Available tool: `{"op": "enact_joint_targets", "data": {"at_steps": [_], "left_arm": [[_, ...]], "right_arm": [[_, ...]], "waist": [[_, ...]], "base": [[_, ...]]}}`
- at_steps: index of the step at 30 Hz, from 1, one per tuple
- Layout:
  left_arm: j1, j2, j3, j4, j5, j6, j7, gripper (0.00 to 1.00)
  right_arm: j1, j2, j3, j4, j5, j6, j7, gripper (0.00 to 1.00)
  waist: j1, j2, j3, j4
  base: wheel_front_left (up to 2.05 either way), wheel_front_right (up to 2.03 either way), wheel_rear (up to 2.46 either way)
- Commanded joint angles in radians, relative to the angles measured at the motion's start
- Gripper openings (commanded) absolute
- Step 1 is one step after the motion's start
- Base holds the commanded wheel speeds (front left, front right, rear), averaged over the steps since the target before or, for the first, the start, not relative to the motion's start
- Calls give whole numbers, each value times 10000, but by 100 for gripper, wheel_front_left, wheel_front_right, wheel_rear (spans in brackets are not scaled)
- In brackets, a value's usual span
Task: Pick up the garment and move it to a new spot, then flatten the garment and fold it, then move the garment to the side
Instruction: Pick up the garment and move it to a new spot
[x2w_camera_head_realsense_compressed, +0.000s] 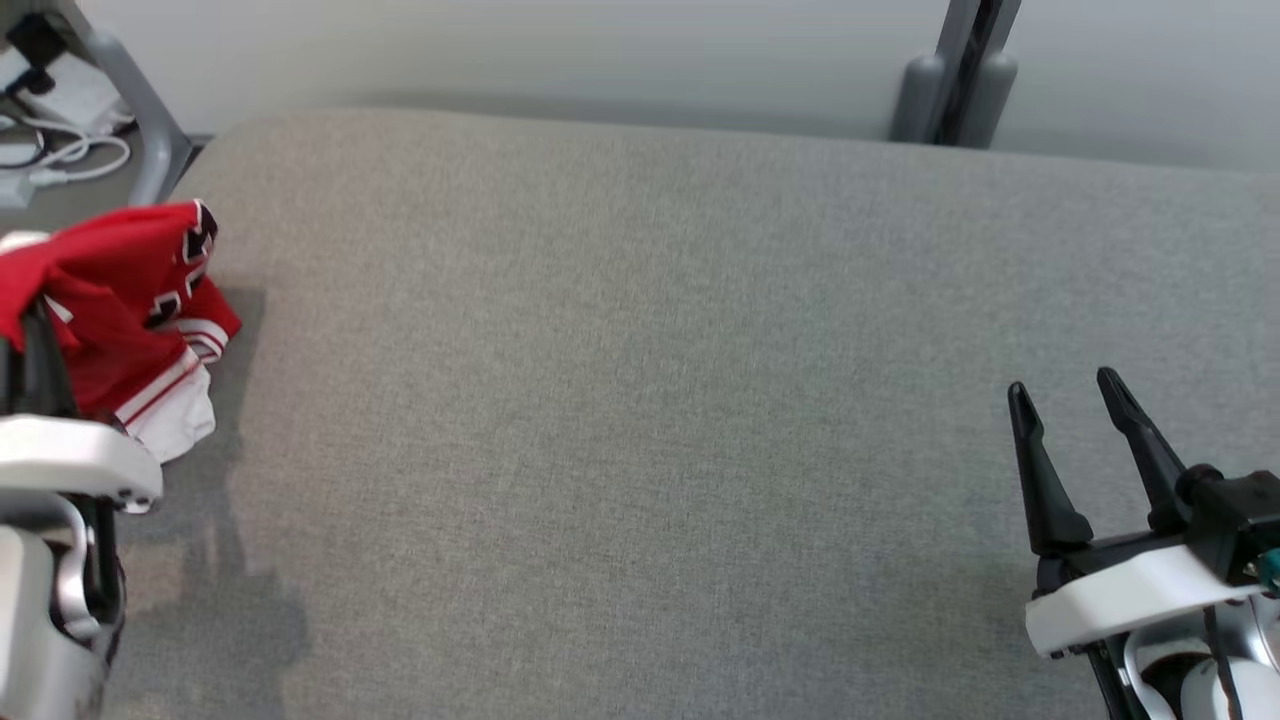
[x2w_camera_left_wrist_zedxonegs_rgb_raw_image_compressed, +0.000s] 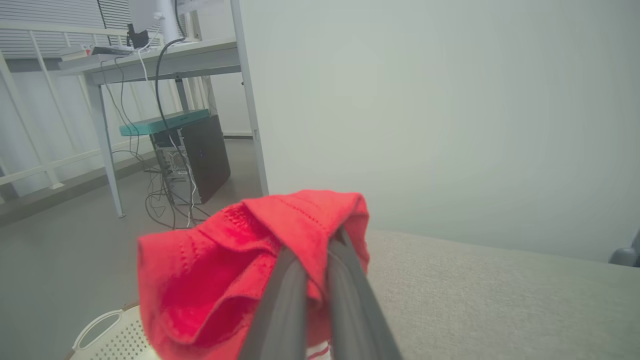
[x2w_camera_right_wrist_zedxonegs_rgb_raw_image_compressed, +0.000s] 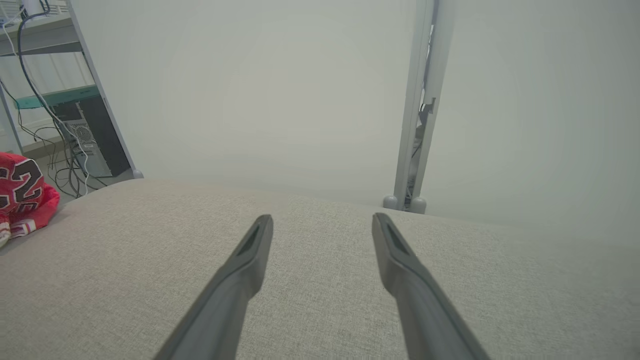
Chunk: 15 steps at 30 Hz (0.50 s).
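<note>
Left wrist view shows left gripper (x2w_camera_left_wrist_zedxonegs_rgb_raw_image_compressed: 334, 239) clamped on a red jersey (x2w_camera_left_wrist_zedxonegs_rgb_raw_image_compressed: 215, 280) fold. Best lift it clear before carrying inward; right gripper (x2w_camera_head_realsense_compressed: 1066, 388) gapes empty

- We held our left end effector (x2w_camera_left_wrist_zedxonegs_rgb_raw_image_compressed: 334, 240) pinched shut on the garment (x2w_camera_left_wrist_zedxonegs_rgb_raw_image_compressed: 210, 270), fingers together.
- Our right end effector (x2w_camera_head_realsense_compressed: 1062, 388) hovered well above the table, fingers spread wide, gripping nothing.

The garment (x2w_camera_head_realsense_compressed: 120, 300) runs off the head view's left edge. In the left wrist view, the tips of the left pincer (x2w_camera_left_wrist_zedxonegs_rgb_raw_image_compressed: 320, 255) vanish under red folds. At lower left, a white basket (x2w_camera_left_wrist_zedxonegs_rgb_raw_image_compressed: 107, 335) is clipped by the bottom edge.
</note>
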Motion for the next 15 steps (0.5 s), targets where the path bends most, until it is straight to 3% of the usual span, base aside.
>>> {"op": "enact_joint_targets", "data": {"at_steps": [1, 9, 15], "left_arm": [[314, 7, 18, -397, 70, 145, -4, 0], [2635, -28, -239, -3706, 353, 1126, 1065, 0], [3547, -43, -693, -5431, 597, 1429, 1776, 0]], "right_arm": [[147, -28, -59, 39, 89, -4, -102, 100], [689, -30, -104, 68, 393, -4, -193, 100], [840, -30, -60, 0, 491, -4, -157, 100]], "waist": [[0, 0, -480, -129], [0, 0, -1301, -482], [0, 0, -1585, -945]], "base": [[0, 0, 0], [0, 0, 0], [0, 0, 0]]}}
